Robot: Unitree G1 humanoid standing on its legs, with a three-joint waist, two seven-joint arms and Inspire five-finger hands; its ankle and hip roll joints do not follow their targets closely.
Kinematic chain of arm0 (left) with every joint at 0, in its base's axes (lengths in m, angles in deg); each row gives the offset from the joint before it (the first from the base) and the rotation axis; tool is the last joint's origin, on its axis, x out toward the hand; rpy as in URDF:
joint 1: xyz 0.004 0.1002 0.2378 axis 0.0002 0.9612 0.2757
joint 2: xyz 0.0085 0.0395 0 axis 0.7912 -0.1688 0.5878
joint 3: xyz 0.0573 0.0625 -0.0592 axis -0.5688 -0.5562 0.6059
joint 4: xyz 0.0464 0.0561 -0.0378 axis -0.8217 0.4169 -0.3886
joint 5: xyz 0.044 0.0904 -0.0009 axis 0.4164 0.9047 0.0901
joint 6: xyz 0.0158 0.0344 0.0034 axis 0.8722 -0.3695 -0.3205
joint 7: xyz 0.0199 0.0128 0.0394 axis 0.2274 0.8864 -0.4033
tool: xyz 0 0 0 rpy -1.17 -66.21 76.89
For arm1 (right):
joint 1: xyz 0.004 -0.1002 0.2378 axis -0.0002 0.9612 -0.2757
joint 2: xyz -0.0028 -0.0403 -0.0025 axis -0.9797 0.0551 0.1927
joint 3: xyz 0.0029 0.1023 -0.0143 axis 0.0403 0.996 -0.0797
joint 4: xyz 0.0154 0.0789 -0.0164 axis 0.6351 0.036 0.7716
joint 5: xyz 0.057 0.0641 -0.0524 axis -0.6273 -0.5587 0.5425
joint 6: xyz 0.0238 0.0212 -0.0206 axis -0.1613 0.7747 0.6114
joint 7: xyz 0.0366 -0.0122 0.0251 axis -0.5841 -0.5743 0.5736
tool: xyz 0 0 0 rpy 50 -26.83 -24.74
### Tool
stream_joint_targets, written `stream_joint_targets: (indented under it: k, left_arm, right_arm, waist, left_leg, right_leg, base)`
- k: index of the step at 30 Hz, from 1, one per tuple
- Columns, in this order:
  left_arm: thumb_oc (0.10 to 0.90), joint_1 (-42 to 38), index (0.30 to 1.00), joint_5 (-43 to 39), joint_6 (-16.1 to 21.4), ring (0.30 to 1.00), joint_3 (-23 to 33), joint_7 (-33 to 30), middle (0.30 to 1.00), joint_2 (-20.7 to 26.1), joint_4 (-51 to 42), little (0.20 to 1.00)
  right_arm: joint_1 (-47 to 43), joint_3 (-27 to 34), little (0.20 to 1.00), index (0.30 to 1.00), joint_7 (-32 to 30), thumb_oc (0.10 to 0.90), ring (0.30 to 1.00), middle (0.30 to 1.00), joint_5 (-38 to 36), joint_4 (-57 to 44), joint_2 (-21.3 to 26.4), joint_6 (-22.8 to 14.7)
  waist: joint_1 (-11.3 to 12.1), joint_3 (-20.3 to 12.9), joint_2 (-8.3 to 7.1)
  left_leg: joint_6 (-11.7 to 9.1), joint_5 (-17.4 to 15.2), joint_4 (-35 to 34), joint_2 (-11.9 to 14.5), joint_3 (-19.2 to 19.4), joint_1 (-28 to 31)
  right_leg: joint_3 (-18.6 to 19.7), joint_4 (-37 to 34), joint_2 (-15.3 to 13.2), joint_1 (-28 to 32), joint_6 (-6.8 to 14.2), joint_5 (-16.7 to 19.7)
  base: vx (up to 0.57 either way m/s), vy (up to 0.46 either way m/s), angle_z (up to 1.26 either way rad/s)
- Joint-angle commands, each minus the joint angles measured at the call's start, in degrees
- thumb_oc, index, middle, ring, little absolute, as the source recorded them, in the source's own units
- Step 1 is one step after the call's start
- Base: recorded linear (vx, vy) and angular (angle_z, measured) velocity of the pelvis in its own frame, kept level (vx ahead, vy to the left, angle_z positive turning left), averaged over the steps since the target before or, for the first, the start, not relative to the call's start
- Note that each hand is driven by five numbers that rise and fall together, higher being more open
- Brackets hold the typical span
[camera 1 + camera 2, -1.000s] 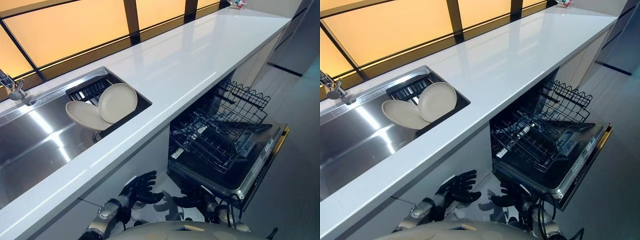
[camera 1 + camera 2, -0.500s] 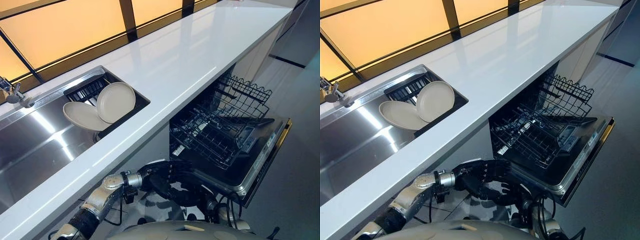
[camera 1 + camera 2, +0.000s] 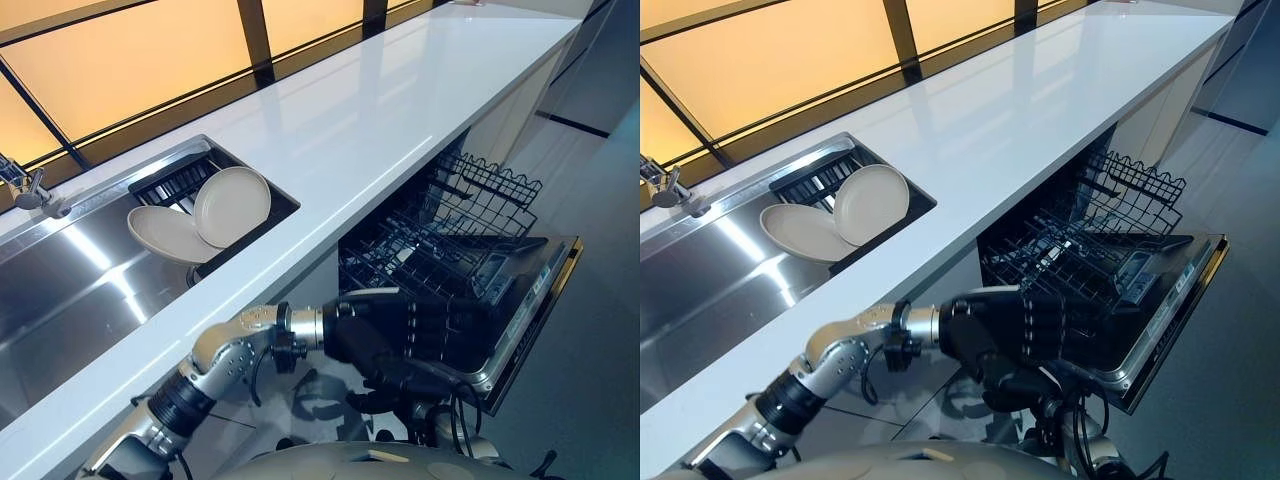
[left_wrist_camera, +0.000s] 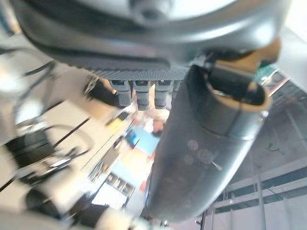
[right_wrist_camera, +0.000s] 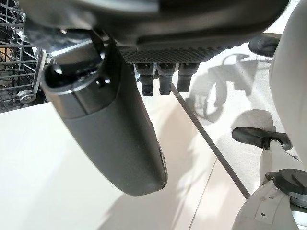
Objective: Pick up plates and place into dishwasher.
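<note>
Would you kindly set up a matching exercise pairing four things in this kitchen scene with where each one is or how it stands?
Things:
1. two round cream plates
2. black wire dishwasher rack
3. chrome tap
4. robot's left hand

Places or states:
A. at the steel sink's far left edge
B. raised in front of the open dishwasher, holding nothing
C. leaning in the sink's dark drainer
D. pulled out over the lowered door

Pairs: 1-C, 2-D, 3-A, 4-B

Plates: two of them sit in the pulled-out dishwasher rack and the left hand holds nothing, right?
Not quite. The two plates lie in the sink, as the left eye view shows; the dishwasher rack holds none. The left hand holds nothing.
</note>
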Motion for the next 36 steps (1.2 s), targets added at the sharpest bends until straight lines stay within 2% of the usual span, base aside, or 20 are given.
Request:
stream_joint_targets:
  k: [1,4,8,11,14,16,21,25,27,29,36]
  left_arm:
    - [0.8,-8.01,0.9,-10.3,6.13,0.9,5.27,-6.51,0.9,-0.65,-3.66,0.9]
    - [0.8,-11.01,0.9,-14.84,9.17,0.9,8.21,-13.86,0.9,0.62,-4.37,0.9]
    - [0.8,-14.68,0.9,-18.66,16.12,0.9,12.83,-22.16,0.9,0.6,-2.84,0.9]
    - [0.8,-16.75,0.9,-19.86,19.13,0.9,15.53,-25.42,0.9,0.83,-1.63,0.9]
    - [0.8,-20.01,0.9,-16.58,26.04,0.9,18.87,-30.51,0.9,2.46,0.62,0.9]
    - [0.8,-21.7,0.9,-13.58,29.28,0.9,20.94,-33.19,0.9,3.58,2.15,0.9]
    - [0.8,-28.21,0.9,-1.13,30.24,0.9,23.82,-43.12,0.9,11.56,8.13,0.9]
    - [0.8,-33.21,0.9,8.5,27.52,0.9,24.4,-49.69,0.9,17.97,14.26,0.9]
    - [0.8,-36.4,0.9,14.79,24.62,0.9,23.58,-49.98,0.9,22.84,20.18,0.9]
    - [0.8,-38.55,0.9,18.75,23.94,0.9,22.1,-48.52,0.9,26.27,25.05,0.9]
    - [0.8,-44.17,0.9,27.97,26.55,0.9,15.42,-43.18,0.9,38.16,39.5,0.9]
  right_arm:
    - [-2.3,-2.71,0.9,0.9,0.28,0.8,0.9,0.9,2.24,-1.28,-2.08,-2.29]
    - [-2.28,-2.73,0.9,0.9,0.31,0.8,0.9,0.9,1.81,-0.91,-2.07,-2.25]
    - [-3.1,-3.01,0.9,0.9,-0.04,0.8,0.9,0.9,0.94,0.2,-2.77,-2.06]
    - [-3.61,-2.95,0.9,0.9,-0.34,0.8,0.9,0.9,0.23,1.02,-3.18,-1.86]
    - [-4.29,-2.95,0.9,0.9,-0.8,0.8,0.9,0.9,-0.61,1.93,-3.69,-1.51]
    - [-4.46,-2.89,0.9,0.9,-0.78,0.8,0.9,0.9,-1.03,2.47,-3.79,-1.43]
    - [-4.45,-2.95,0.9,0.9,-0.95,0.8,0.9,0.9,0.03,3.66,-3.34,-1.36]
    - [-4.06,-3.4,0.9,0.9,-0.78,0.8,0.9,0.9,0.48,4.28,-2.57,-0.91]
    - [-3.41,-3.57,0.9,0.9,-0.14,0.8,0.9,0.9,1.63,4.47,-2.03,-1.79]
    - [-2.83,-3.89,0.9,0.9,0.07,0.8,0.9,0.9,2.17,4.44,-1.76,-2.07]
    - [0.75,-3.69,0.9,0.9,1.27,0.8,0.9,0.9,6.29,1.9,0.79,-2.69]
  waist:
    - [-0.87,-1.32,-2.05]
    - [-0.75,-1.69,-2.0]
    - [-0.32,-1.93,-2.13]
    - [-0.09,-2.07,-2.17]
    - [0.21,-2.2,-2.08]
    - [0.32,-2.28,-2.04]
    - [0.41,-2.71,-1.44]
    - [0.34,-2.88,-0.97]
    - [0.2,-2.9,-0.65]
    - [0.02,-2.97,-0.49]
    - [-1.27,-1.87,0.07]
  left_leg:
    - [4.62,-4.99,0.32,-5.72,0.34,0.66]
    - [4.51,-4.93,0.32,-5.74,0.16,0.65]
    - [4.35,-4.7,0.32,-5.81,-0.22,0.75]
    - [4.24,-4.64,0.32,-5.78,-0.25,0.78]
    - [4.15,-4.57,0.32,-5.78,-0.28,0.78]
    - [4.06,-4.61,0.32,-5.75,-0.23,0.82]
    - [3.59,-4.58,0.32,-5.75,0.07,0.66]
    - [3.44,-4.43,0.32,-5.89,0.21,0.31]
    - [3.34,-4.24,0.32,-6.0,0.48,-0.03]
    - [3.27,-4.11,0.32,-6.05,0.76,-0.29]
    - [3.29,-3.81,0.32,-6.0,2.49,-0.71]
  right_leg:
    - [2.26,0.24,-0.15,0.92,2.44,0.07]
    - [1.89,0.24,-0.25,1.04,2.37,-0.07]
    - [1.34,0.24,-0.3,1.34,2.18,-0.14]
    - [1.03,0.24,-0.29,1.47,2.07,-0.24]
    - [0.56,0.24,-0.27,1.55,1.91,-0.39]
    - [0.3,0.24,-0.26,1.58,1.85,-0.47]
    - [-0.21,0.24,-0.19,1.49,2.02,-0.67]
    - [-0.49,0.24,-0.18,1.26,2.13,-0.75]
    - [-0.75,0.24,-0.26,0.97,2.37,-0.61]
    - [-0.86,0.24,-0.37,0.7,2.64,-0.45]
    - [-0.34,0.24,-0.63,-0.56,3.59,0.5]
  base:
    - [0.0,-0.012,0.05]
    - [0.0,-0.007,0.03]
    - [0.02,-0.02,0.07]
    - [0.01,-0.014,0.04]
    - [0.01,-0.011,0.01]
    - [0.04,-0.026,0.04]
    - [0.05,-0.008,0.05]
    - [0.07,0.012,0.01]
    - [0.09,0.018,0.01]
    - [0.1,0.021,0.0]
    - [0.09,0.053,-0.01]
